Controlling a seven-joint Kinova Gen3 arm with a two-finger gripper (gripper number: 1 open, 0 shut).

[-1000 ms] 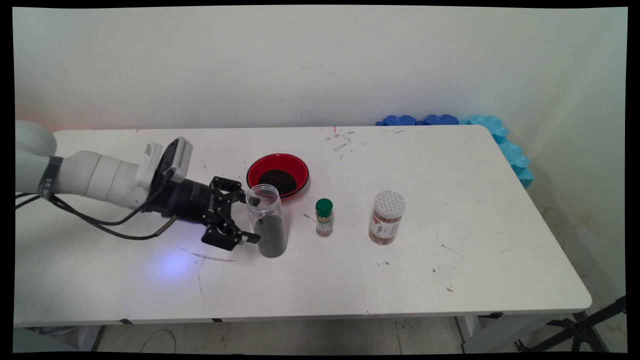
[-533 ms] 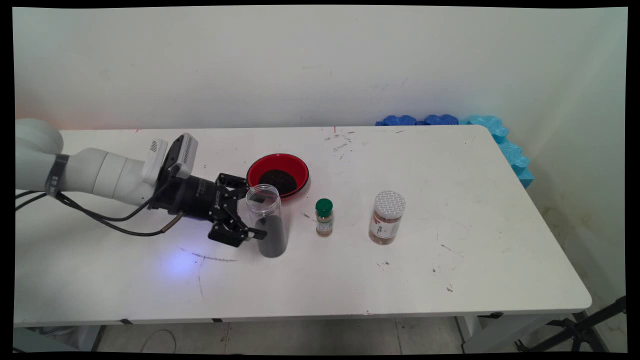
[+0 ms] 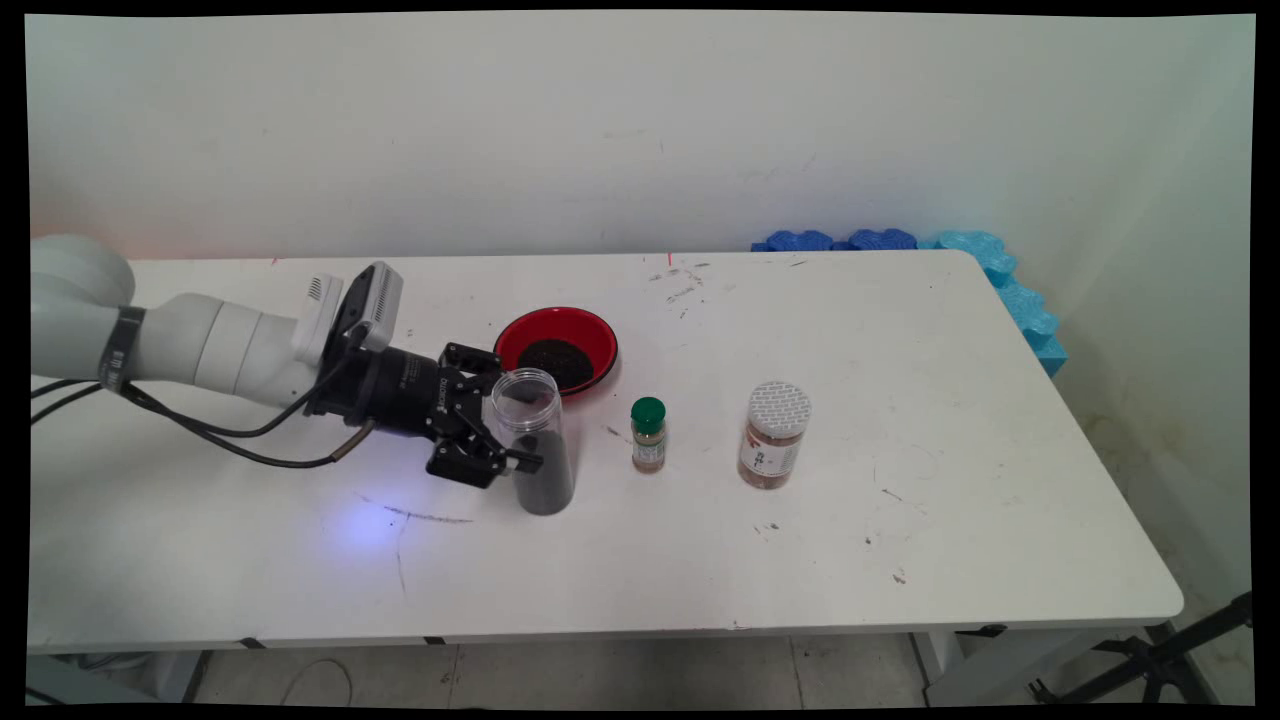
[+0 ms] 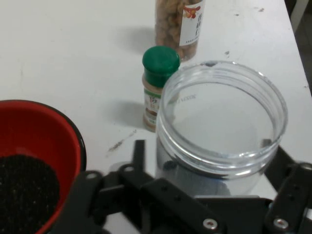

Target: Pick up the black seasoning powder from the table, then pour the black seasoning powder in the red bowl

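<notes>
We see the gripper (image 3: 510,440) slanting down above the table (image 3: 900,540), reaching in from the left, with its fingers spread to either side of a clear open jar (image 3: 535,440) that stands upright and holds a dark granular fill in its lower part. From the hand view (image 4: 214,214) the fingers (image 4: 139,156) flank the jar (image 4: 222,122), but we cannot tell whether they press its wall or stand just off it. Just beyond the gripper's far finger sits a red bowl (image 3: 556,348) with a dark heap inside. Past the jar, ahead of the fingertips, stands a small green-capped spice bottle (image 3: 648,434), and farther along the same line a white-lidded jar (image 3: 774,433) of brownish contents.
</notes>
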